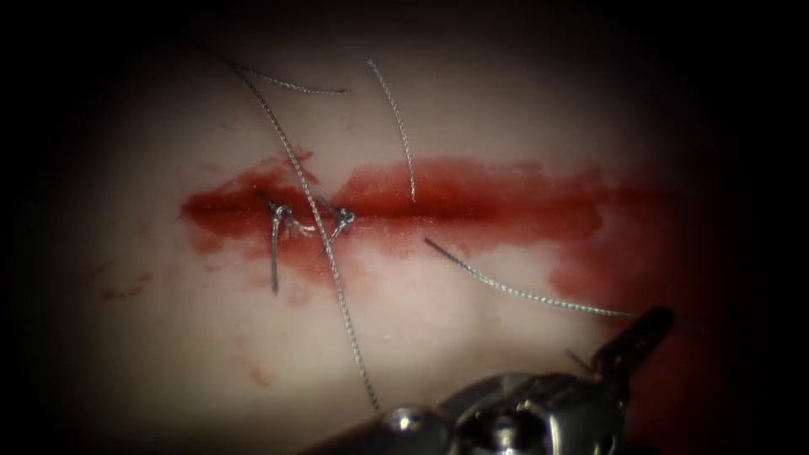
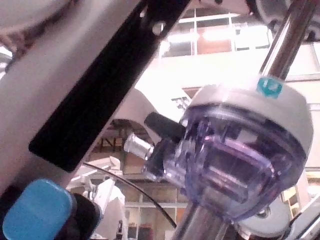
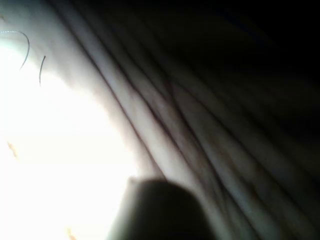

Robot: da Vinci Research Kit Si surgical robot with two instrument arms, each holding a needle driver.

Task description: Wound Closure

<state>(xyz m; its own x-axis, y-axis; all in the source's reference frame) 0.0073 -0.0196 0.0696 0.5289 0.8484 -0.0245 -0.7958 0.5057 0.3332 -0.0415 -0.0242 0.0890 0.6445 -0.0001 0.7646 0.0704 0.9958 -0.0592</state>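
Item: tissue (image 1: pixel 404 320), soft and wet with red fluid (image 1: pixel 472 198) along the cut (image 1: pixel 404 211); I judge it slippery and easily torn. Item: thread (image 1: pixel 320 227), thin, limp, crossing the cut near two knots (image 1: pixel 282 212); a second strand (image 1: pixel 514 291) runs to my right tool (image 1: pixel 636 333), jaw state I cannot tell. Best grasped mid-strand. I cannot make out a needle.

No words, brand names or numbers can be read; a teal tag (image 2: pixel 269 86) on the white collar carries a pale mark too blurred to make out.
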